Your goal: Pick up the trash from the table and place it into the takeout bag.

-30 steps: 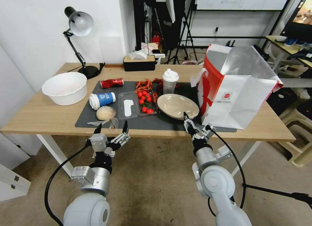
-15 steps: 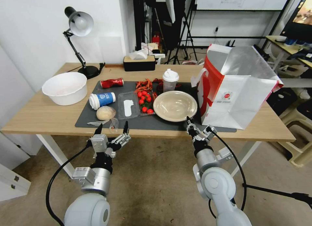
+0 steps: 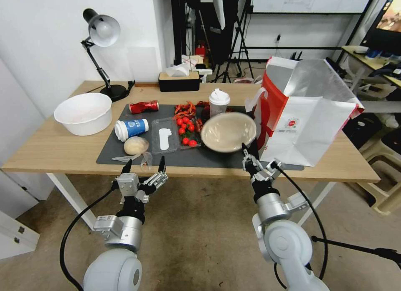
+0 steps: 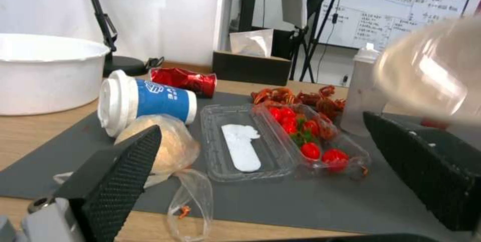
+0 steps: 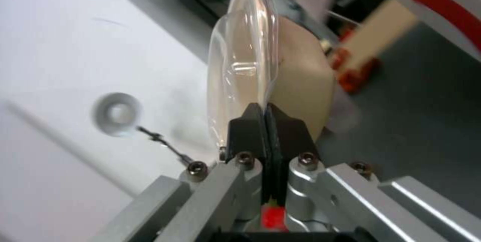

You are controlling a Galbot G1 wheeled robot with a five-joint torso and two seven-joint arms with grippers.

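Beige and thin-walled, the dish (image 3: 227, 132), with its clear lid, reads as light, stiff and slippery, best pinched at the rim. Left to right: the left tool (image 3: 142, 164) hangs spread open just off the counter's (image 3: 50, 151) front edge, facing the wrapped lump (image 3: 135, 145) and paper cup (image 3: 131, 128), both soft and crushable; the right tool (image 3: 249, 151) is clamped on the dish's near rim, holding it tilted above the mat (image 3: 209, 157), beside the takeout bag (image 3: 309, 115) at the counter's right end.
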